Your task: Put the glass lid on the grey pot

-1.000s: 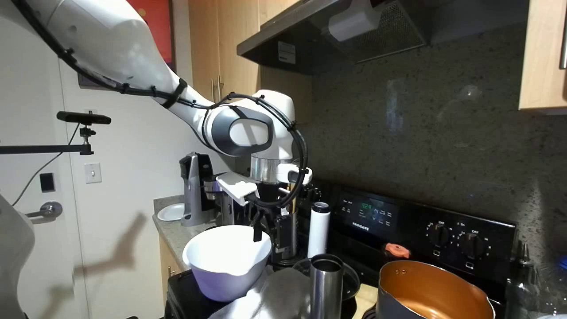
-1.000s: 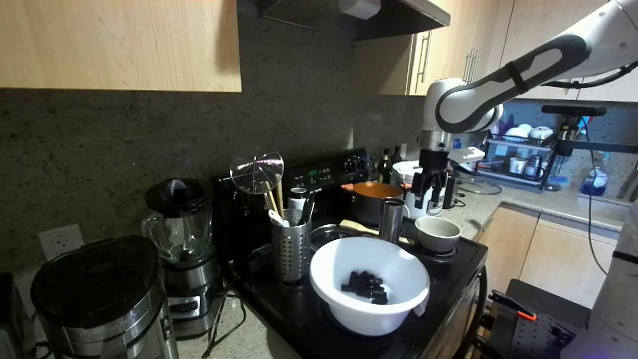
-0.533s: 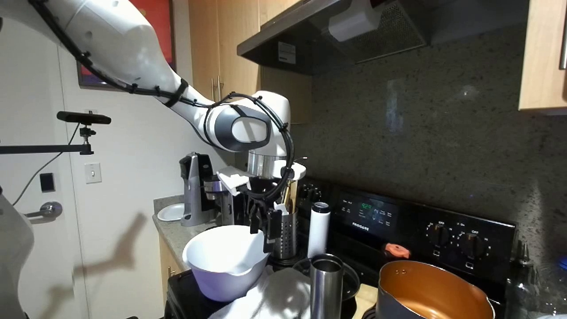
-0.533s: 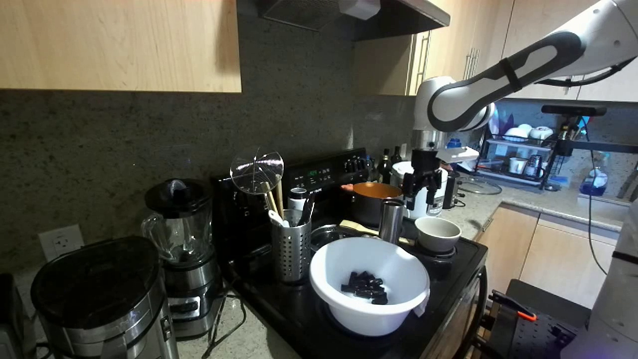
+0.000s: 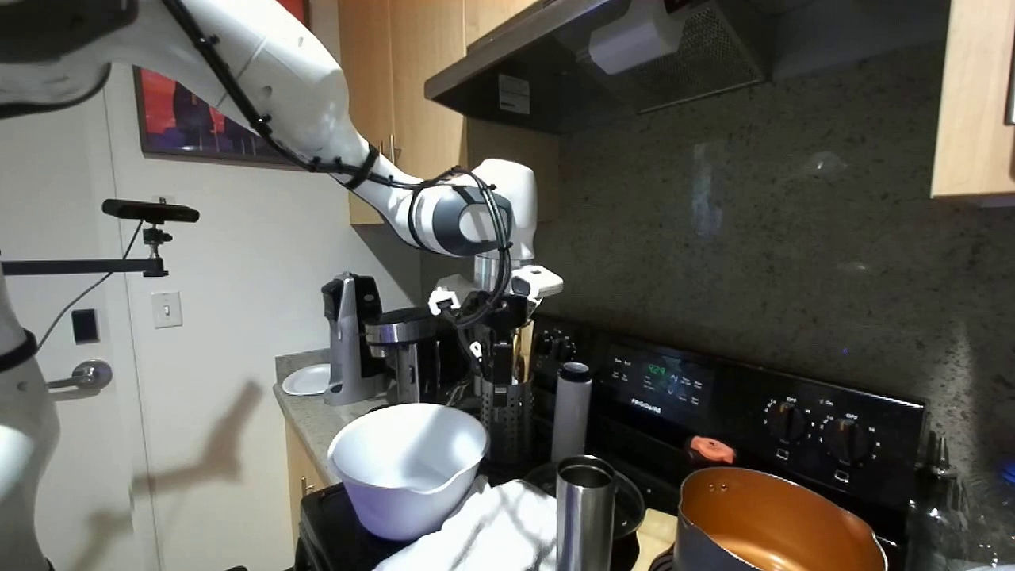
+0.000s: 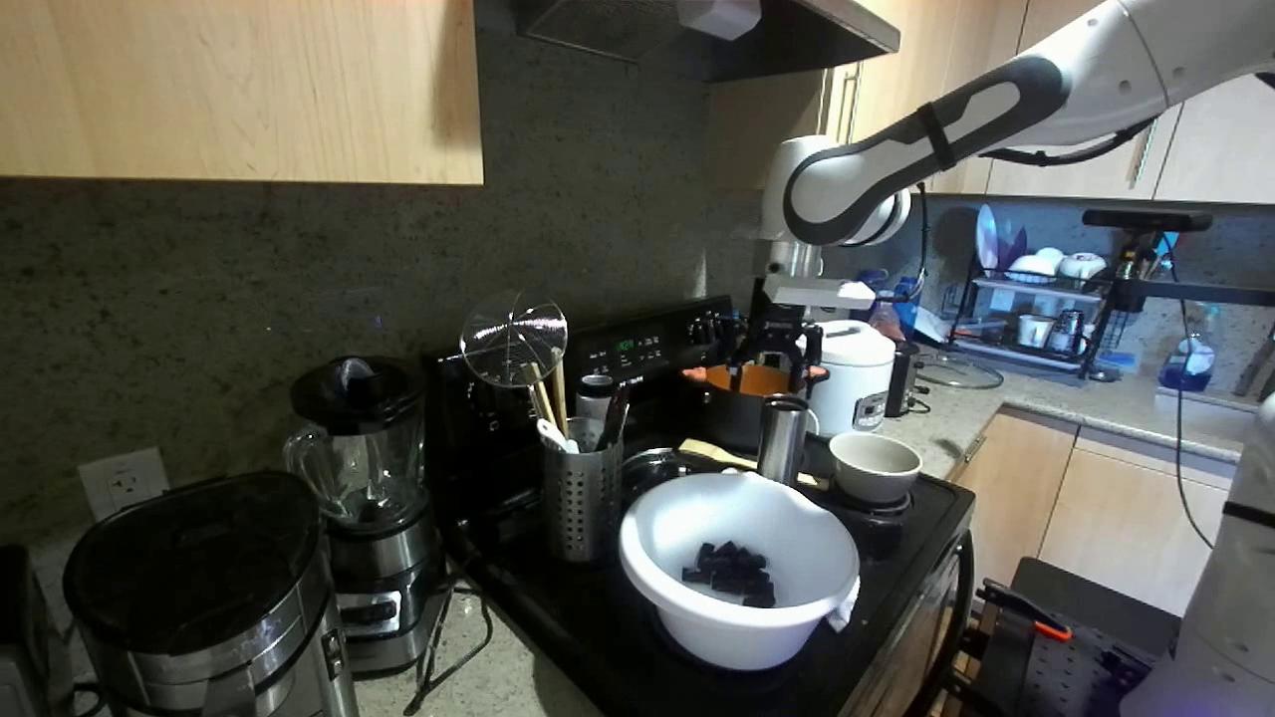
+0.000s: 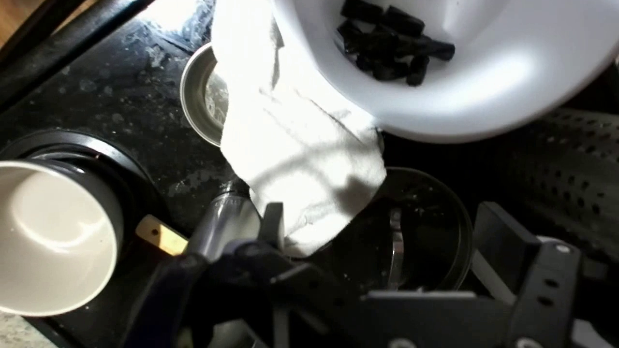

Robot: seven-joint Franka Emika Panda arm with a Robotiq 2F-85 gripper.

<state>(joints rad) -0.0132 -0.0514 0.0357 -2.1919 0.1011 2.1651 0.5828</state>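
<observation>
Below the parted jaws, the glass lid (image 7: 421,229) looks round, dark, thin-rimmed, its handle (image 7: 397,245) seemingly metal.

Across swings the arm (image 6: 981,112), and in an exterior view the gripper (image 6: 767,380) has left the white cooker (image 6: 855,370) uncovered, its fingers now showing apart in front of the grey pot (image 6: 732,420). In an exterior view it no longer overlaps the white bowl (image 5: 392,500) but lines up in front of the utensil holder (image 5: 507,428). Light's shifted too: the cloth (image 5: 496,527), grey a second ago, glares white under thin shadows, while the black-topped cylinder (image 5: 571,424) has dimmed.
</observation>
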